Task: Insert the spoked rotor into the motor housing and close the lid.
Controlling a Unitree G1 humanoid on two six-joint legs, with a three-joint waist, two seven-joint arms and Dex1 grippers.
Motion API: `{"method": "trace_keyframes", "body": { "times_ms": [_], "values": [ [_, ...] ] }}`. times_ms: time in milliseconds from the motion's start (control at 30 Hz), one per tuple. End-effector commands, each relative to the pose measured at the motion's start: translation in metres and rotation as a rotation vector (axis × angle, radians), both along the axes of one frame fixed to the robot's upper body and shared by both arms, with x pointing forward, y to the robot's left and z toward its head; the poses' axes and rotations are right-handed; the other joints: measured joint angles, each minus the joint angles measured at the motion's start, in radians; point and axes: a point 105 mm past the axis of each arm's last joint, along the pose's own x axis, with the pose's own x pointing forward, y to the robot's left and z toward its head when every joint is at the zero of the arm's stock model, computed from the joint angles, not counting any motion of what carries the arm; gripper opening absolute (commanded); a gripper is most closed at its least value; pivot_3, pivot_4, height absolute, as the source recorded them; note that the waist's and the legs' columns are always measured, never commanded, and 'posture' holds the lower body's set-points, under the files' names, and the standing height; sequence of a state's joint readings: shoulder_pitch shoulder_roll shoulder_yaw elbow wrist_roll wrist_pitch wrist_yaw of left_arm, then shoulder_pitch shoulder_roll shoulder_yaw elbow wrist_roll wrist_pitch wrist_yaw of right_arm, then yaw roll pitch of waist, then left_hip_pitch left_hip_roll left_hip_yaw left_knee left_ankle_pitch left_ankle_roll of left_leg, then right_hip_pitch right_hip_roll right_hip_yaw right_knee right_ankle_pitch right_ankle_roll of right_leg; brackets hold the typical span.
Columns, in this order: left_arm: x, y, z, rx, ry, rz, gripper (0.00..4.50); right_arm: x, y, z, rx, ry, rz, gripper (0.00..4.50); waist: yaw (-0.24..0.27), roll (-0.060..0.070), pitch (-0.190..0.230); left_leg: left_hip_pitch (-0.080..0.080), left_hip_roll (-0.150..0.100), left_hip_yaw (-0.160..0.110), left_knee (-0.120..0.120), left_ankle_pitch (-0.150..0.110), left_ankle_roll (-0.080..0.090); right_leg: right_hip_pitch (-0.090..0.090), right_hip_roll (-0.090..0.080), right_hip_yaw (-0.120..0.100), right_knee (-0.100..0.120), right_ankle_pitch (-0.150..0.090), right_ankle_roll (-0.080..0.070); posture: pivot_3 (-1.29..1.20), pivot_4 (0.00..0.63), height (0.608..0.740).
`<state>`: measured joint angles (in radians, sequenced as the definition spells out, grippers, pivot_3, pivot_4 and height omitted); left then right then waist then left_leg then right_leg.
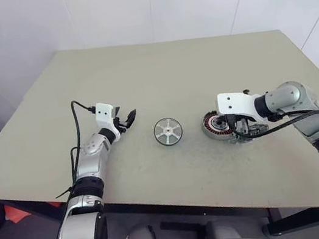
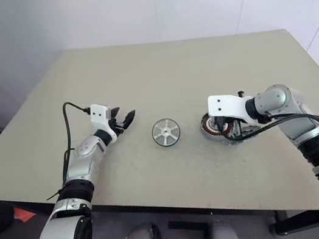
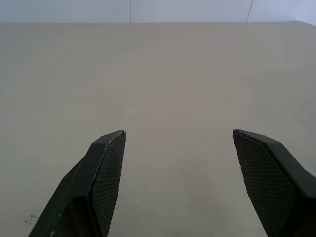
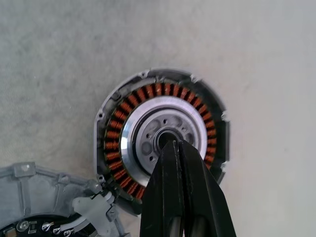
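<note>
The spoked rotor (image 1: 168, 131), a dark disc with silver spokes, lies flat in the middle of the table. To its right sits the motor housing (image 4: 163, 138), open, with a ring of copper windings and a silver hub. The grey lid (image 4: 34, 207) lies beside it, joined by wires. My right gripper (image 4: 174, 144) is shut and empty, its tips pointing down at the hub's centre hole; whether they touch it I cannot tell. My left gripper (image 1: 129, 120) is open and empty, left of the rotor and level over bare table.
The beige table (image 1: 170, 74) stretches wide behind the parts to white walls. Its front edge runs close below both arms. A black cable (image 1: 76, 119) loops off my left wrist.
</note>
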<state>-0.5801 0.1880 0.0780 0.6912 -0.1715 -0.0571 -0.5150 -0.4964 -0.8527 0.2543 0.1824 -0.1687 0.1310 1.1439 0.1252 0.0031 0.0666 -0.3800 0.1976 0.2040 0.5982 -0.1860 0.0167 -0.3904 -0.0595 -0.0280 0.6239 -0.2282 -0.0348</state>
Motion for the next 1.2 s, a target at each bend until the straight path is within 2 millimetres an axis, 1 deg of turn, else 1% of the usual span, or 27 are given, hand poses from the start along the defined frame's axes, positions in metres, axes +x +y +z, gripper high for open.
{"method": "trace_keyframes", "body": {
  "times_ms": [33,133,200,300,500,633,733,800,833,867,967,1000,1033,1067,1200],
  "values": [
    [0.002,-0.003,0.014,0.006,-0.058,-0.008,3.69,0.001,-0.008,-0.014,-0.048,0.012,-0.014,0.01,0.000,0.000,0.000,0.001,0.000,0.000,0.000,0.000,0.000,0.001,0.000,0.000,0.000,0.000,0.000,0.00,0.000,0.740],
    [0.002,-0.003,0.014,0.007,-0.058,-0.007,3.69,0.002,-0.008,-0.015,-0.044,0.007,-0.013,0.01,-0.001,0.000,0.000,0.005,0.000,0.000,0.000,0.000,0.000,0.005,0.000,0.000,-0.001,0.000,0.000,0.00,0.000,0.740],
    [0.002,-0.002,0.014,0.007,-0.058,-0.006,3.69,0.003,-0.006,-0.009,-0.034,-0.011,-0.005,0.01,0.000,0.000,0.000,0.007,0.000,0.000,0.000,0.000,0.000,0.007,0.000,0.000,-0.001,0.000,0.000,0.00,0.000,0.740],
    [0.002,-0.002,0.014,0.008,-0.058,-0.006,3.69,0.006,-0.005,0.000,-0.018,-0.040,-0.002,0.01,-0.001,0.000,0.000,0.009,0.000,0.000,0.000,0.000,0.000,0.009,0.000,0.000,-0.001,0.000,0.001,0.00,0.000,0.740],
    [0.002,-0.003,0.014,0.007,-0.060,-0.009,3.69,0.013,0.000,0.028,0.011,-0.122,0.012,0.01,0.000,0.000,0.000,0.007,0.000,0.000,0.000,0.000,0.000,0.007,0.000,0.000,-0.001,0.000,0.000,0.00,0.000,0.740],
    [0.002,-0.003,0.014,0.007,-0.058,-0.010,3.69,0.013,0.030,0.050,0.173,-0.166,0.052,0.01,-0.001,0.000,0.000,0.002,0.000,0.000,-0.001,0.000,0.000,0.001,0.000,0.000,0.000,0.000,0.000,0.00,0.000,0.740],
    [0.002,-0.004,0.014,0.006,-0.059,-0.011,3.69,0.018,0.063,0.069,0.368,-0.196,0.040,0.01,-0.005,0.000,0.000,0.000,0.001,0.000,-0.001,0.000,0.000,-0.001,0.001,0.000,0.000,0.000,0.000,0.00,0.000,0.740],
    [0.002,-0.004,0.015,0.007,-0.058,-0.012,3.69,0.017,0.087,0.076,0.490,-0.151,0.046,0.01,-0.004,0.000,0.000,0.000,0.001,0.000,-0.001,0.000,-0.001,-0.001,0.001,0.000,0.001,0.000,0.000,0.00,0.000,0.740],
    [0.002,-0.004,0.015,0.006,-0.058,-0.012,3.69,0.016,0.096,0.077,0.530,-0.121,0.052,0.01,-0.003,0.000,0.000,0.000,0.001,0.000,-0.001,0.001,-0.001,-0.002,0.001,0.000,0.001,0.000,0.000,0.00,0.000,0.740],
    [0.003,-0.004,0.015,0.006,-0.058,-0.013,3.69,0.014,0.107,0.074,0.569,-0.071,0.064,0.01,-0.001,0.000,0.000,0.000,0.001,0.000,-0.001,0.001,-0.001,-0.001,0.001,0.000,0.001,0.000,0.000,0.00,0.000,0.740],
    [0.003,-0.005,0.015,0.006,-0.060,-0.014,3.69,0.011,0.126,0.058,0.583,0.017,0.102,0.01,0.006,0.000,0.000,0.000,0.000,0.000,-0.001,0.000,-0.001,0.000,0.000,0.000,0.000,0.000,0.000,0.00,0.000,0.740],
    [0.003,-0.005,0.016,0.006,-0.061,-0.013,3.69,0.012,0.131,0.053,0.587,0.035,0.102,0.40,0.006,0.000,0.000,0.000,0.000,0.000,-0.001,0.000,0.000,0.000,0.000,0.000,0.000,0.000,0.000,0.00,0.000,0.740],
    [0.003,-0.004,0.016,0.005,-0.063,-0.010,3.69,0.013,0.137,0.047,0.599,0.058,0.097,0.57,0.005,0.000,0.000,0.000,0.000,0.000,-0.001,0.000,-0.001,0.000,0.000,0.000,0.000,0.000,0.000,0.00,0.000,0.740],
    [0.003,-0.003,0.016,0.005,-0.064,-0.008,3.69,0.016,0.141,0.042,0.606,0.071,0.084,0.88,0.003,0.000,0.000,0.000,0.000,0.000,-0.001,0.000,-0.001,0.000,0.000,0.000,0.000,0.000,0.000,0.00,0.000,0.740],
    [0.001,-0.001,0.015,0.005,-0.064,0.001,3.69,0.027,0.141,0.022,0.562,0.062,0.032,2.22,0.000,0.000,0.000,0.000,0.000,0.000,-0.001,0.001,-0.002,-0.001,0.000,0.000,0.000,0.000,0.000,0.00,0.000,0.740]
  ]
}}
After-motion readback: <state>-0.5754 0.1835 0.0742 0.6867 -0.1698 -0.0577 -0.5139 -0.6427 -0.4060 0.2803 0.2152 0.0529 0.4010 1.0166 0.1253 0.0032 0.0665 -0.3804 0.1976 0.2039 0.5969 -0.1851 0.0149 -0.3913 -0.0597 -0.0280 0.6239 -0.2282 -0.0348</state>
